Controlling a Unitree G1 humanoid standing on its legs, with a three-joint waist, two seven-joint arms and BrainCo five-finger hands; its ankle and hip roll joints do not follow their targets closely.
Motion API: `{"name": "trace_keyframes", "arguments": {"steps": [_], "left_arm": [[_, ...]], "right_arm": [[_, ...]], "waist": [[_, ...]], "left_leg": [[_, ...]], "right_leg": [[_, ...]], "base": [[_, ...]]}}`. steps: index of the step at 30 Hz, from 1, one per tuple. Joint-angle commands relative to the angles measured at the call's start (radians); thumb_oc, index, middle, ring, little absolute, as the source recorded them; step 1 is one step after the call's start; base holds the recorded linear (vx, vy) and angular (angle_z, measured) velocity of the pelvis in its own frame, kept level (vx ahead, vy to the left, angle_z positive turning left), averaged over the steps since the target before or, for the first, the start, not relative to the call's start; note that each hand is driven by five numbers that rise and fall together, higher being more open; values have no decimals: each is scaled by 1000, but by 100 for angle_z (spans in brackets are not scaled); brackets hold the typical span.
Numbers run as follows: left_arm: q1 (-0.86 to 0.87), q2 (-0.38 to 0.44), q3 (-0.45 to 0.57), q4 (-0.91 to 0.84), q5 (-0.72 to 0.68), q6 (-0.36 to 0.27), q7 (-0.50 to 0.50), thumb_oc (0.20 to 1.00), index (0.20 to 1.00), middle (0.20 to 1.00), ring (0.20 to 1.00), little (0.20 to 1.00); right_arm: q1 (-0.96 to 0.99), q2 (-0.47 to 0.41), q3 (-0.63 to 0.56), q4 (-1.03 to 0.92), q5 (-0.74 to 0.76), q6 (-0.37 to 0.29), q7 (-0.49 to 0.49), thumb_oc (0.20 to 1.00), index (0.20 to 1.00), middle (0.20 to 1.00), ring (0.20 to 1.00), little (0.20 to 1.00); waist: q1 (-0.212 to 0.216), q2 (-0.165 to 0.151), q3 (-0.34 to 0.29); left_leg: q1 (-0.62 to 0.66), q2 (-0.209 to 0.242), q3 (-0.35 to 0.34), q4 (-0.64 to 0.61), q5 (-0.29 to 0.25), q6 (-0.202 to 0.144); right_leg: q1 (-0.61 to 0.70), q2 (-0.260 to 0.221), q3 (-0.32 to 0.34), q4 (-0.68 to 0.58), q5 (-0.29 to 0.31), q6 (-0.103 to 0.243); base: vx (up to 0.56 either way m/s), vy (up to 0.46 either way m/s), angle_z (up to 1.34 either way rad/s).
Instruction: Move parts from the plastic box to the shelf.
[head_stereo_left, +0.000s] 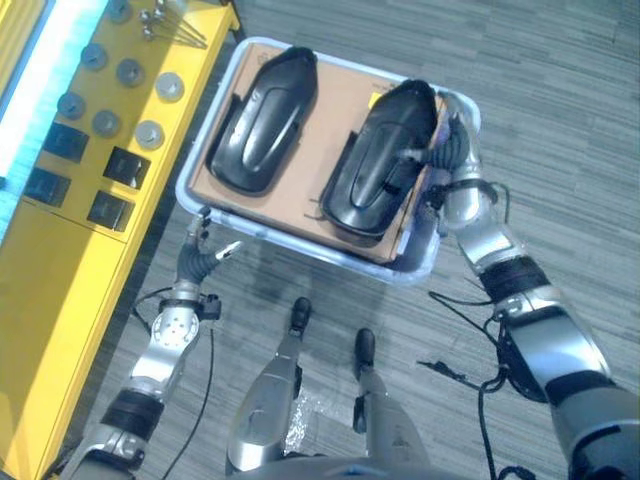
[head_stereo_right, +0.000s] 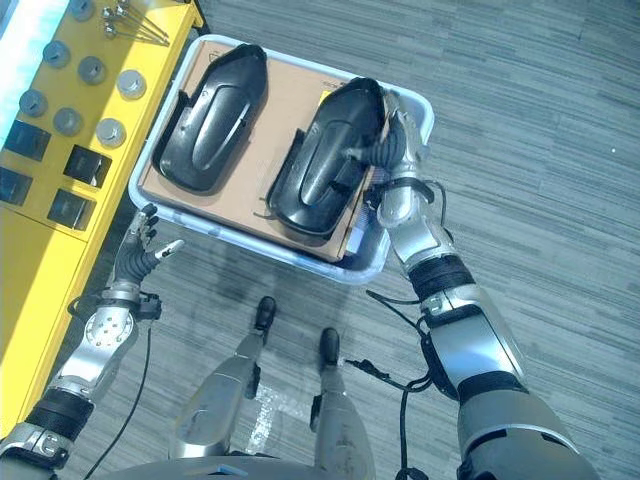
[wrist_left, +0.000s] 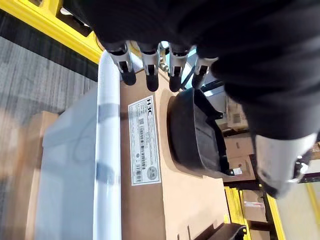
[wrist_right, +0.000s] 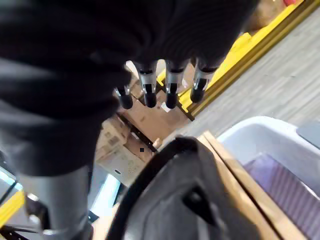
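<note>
Black moulded parts are both in the box as far as I can judge, so I'd say the move has barely begun. From the left eye view I see the pale plastic box (head_stereo_left: 418, 268) raised above the grey floor, holding a brown cardboard box (head_stereo_left: 310, 150). The left black part (head_stereo_left: 265, 120) lies on the cardboard's left half and the right black part (head_stereo_left: 383, 158) on its right half, well apart from each other. My right hand (head_stereo_left: 447, 150) sits at the right part's far right edge, beside the box wall; whether it touches, I cannot tell. My left hand (head_stereo_left: 205, 255) hangs just outside the box's near left corner, fingers relaxed and holding nothing. The yellow shelf (head_stereo_left: 60, 290) runs along the left, already carrying grey round discs (head_stereo_left: 150, 133) and dark square blocks (head_stereo_left: 127, 166), but none of these black parts.

Right eye view: same layout, nothing of the box's load on the shelf.

Left wrist view: my left fingers (wrist_left: 150, 75) hang straight above the box rim and the cardboard, which bears a white label (wrist_left: 143, 141); one black part lies beyond.

Right wrist view: my right fingers (wrist_right: 170, 90) are straight and released, above the right part's curved rim, not closed on it. Both parts are left to carry over.
</note>
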Motion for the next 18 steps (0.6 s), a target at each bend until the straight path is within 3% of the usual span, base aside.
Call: {"name": "trace_keyframes", "arguments": {"steps": [1, 11, 18], "left_arm": [[-33, -8, -3, 0, -4, -56, 28, 1000, 1000, 1000, 1000, 1000], [-41, -12, -25, 4, -15, -57, 34, 1000, 1000, 1000, 1000, 1000], [-38, -9, -20, 12, -6, -51, 36, 1000, 1000, 1000, 1000, 1000]], "right_arm": [[-33, -40, 12, -29, -32, -28, -61, 1000, 1000, 1000, 1000, 1000], [-84, -4, 70, 102, -37, 3, -55, 1000, 1000, 1000, 1000, 1000], [-85, 48, 130, 279, -17, 36, 22, 1000, 1000, 1000, 1000, 1000]], "waist": [[5, -1, -32], [8, 1, -26], [4, -1, -15]], "left_leg": [[83, 38, 70, 44, -191, -51], [70, 39, 77, 43, -185, -55], [63, 40, 82, 44, -182, -58]], "right_leg": [[-89, -76, -45, 126, -88, 111], [-104, -77, -50, 121, -76, 112], [-109, -77, -50, 120, -70, 114]], "base": [[-10, -4, 8], [0, 0, 0], [1, 0, 1]]}}
